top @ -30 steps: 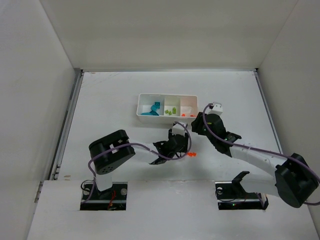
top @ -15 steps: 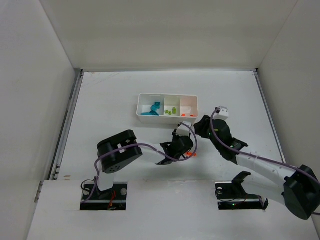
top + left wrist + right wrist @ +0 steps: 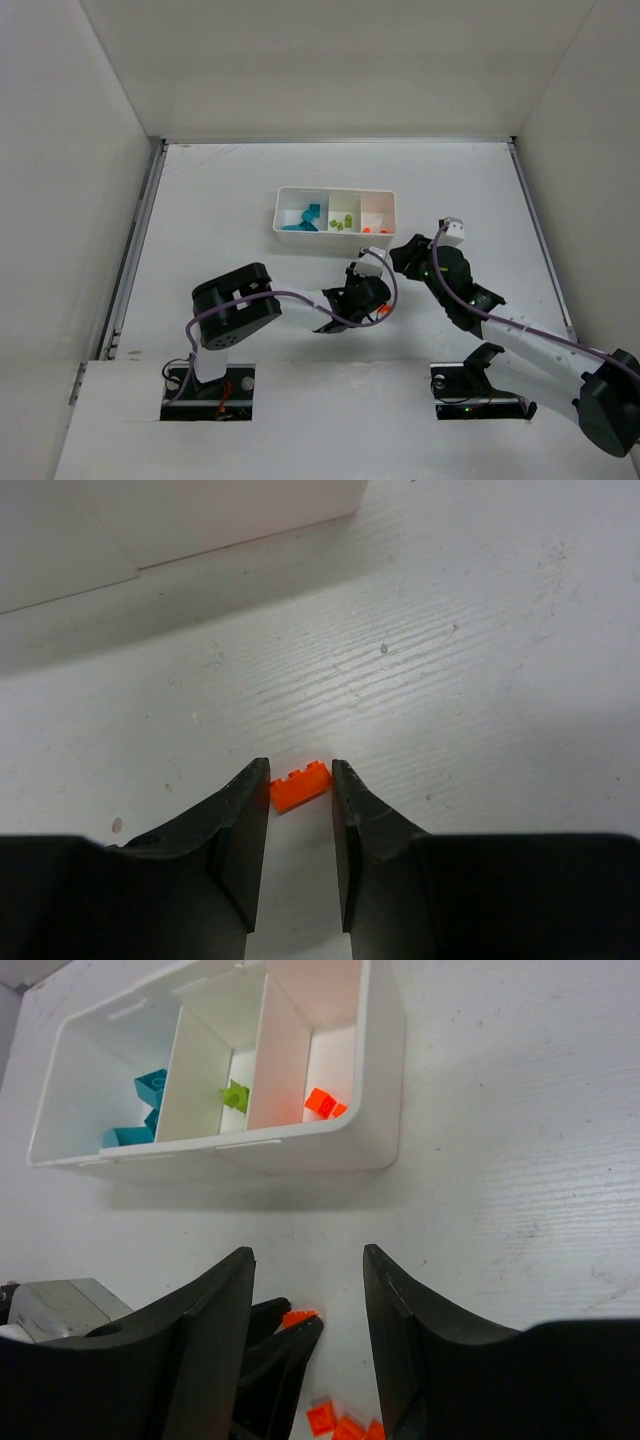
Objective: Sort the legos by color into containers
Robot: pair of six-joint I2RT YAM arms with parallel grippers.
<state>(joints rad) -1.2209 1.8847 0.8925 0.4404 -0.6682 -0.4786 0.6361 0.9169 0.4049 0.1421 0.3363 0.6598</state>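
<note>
Left wrist view: my left end effector (image 3: 300, 767) clenched on orange lego (image 3: 300, 786), on worktop between tray (image 3: 385, 1080) and near edge. Pick step, by my reckoning. Next: lift, carry to tray's right-end compartment (sorted orange legos (image 3: 320, 1103) lie there). My right end effector (image 3: 308, 1260) released, empty.

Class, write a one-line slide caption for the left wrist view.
Left gripper pinching a small orange lego between its fingertips on the white table.

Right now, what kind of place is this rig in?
Probably a lab test cell, not a factory: white panel walls box in a white table, and a small tray holds toy bricks sorted by colour.
</note>
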